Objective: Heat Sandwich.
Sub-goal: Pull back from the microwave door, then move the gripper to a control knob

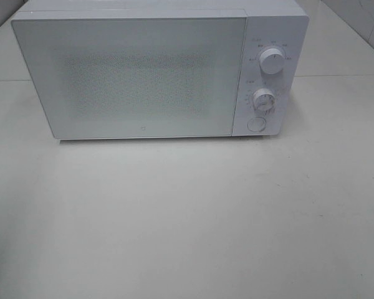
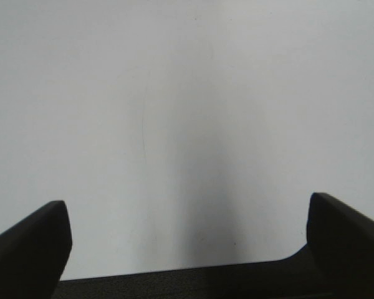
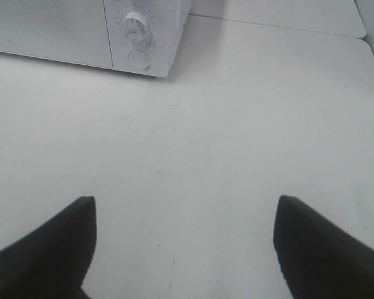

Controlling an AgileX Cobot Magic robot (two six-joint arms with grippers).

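A white microwave (image 1: 140, 75) stands at the back of the table with its door shut, two dials (image 1: 273, 62) and a round button (image 1: 256, 123) on its right panel. The sandwich is out of view. In the left wrist view my left gripper (image 2: 187, 215) is open, its dark fingers (image 2: 31, 246) spread over bare white table. My right gripper (image 3: 186, 215) is also open with nothing between its fingers (image 3: 324, 249); the microwave's panel corner (image 3: 140, 37) lies ahead of it. Neither arm shows in the high view.
The pale table (image 1: 187, 224) stretches in front of the microwave. A seam (image 1: 343, 76) between table panels runs behind the microwave's right side. A tiled wall (image 1: 368, 18) rises at the far right.
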